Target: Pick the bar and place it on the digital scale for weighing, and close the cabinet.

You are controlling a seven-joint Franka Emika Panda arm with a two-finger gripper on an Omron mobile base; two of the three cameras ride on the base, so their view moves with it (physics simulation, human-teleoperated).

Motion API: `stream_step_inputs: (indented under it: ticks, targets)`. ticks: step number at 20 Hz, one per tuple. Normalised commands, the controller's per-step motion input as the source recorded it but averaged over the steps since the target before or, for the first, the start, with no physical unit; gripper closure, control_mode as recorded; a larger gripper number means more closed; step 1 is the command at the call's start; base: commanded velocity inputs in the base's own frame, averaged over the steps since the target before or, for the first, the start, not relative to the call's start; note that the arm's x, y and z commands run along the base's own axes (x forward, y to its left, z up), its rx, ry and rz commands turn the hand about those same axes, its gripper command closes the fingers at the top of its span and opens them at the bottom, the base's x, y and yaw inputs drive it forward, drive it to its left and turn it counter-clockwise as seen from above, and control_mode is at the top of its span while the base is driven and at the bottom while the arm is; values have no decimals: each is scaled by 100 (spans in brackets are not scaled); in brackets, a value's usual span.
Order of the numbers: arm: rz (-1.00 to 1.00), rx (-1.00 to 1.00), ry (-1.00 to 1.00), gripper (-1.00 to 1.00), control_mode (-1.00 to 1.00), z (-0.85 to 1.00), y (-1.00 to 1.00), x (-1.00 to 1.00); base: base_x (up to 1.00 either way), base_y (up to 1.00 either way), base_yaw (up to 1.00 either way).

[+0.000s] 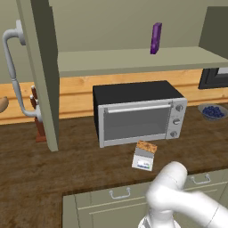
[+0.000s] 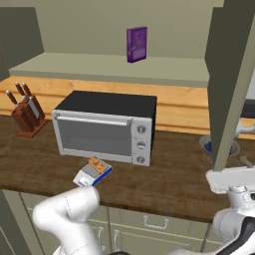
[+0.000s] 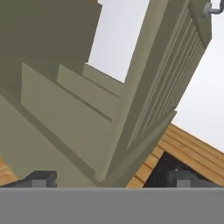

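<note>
The tan speckled bar [image 1: 147,146] [image 2: 98,165] lies on the far edge of the small white digital scale [image 1: 142,160] [image 2: 85,177], on the counter in front of the toaster oven. The cabinet stands open: its left door [image 1: 42,75] with a curved handle [image 1: 13,71] swings out at left, and its right door [image 2: 231,74] swings out at right. My gripper [image 2: 234,174] [image 3: 111,179] is open and empty, just under the right door's lower corner. In the hand view the right door [image 3: 144,100] rises close ahead, seen from below.
A silver-and-black toaster oven [image 1: 138,113] [image 2: 107,127] stands mid-counter. A purple box [image 1: 156,38] [image 2: 136,44] is upright on the cabinet shelf. A knife block [image 2: 25,114] is at left and a bowl of blueberries [image 1: 213,111] at right. Drawers [image 1: 116,196] run below the counter.
</note>
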Motion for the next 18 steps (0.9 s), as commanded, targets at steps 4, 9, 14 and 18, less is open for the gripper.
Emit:
stream_step_inputs:
  ticks: [4, 9, 14, 18]
  targets:
    - [4, 2, 10, -100, -100, 0, -40, 54, 0, 0, 0]
    - [8, 5, 9, -100, -100, -9, -48, 56, 0, 0, 0]
    - [11, 7, 3, -100, -100, -4, -65, 25, 0, 0, 0]
    - [13, 9, 0, -100, -100, 0, -78, 4, 0, 0, 0]
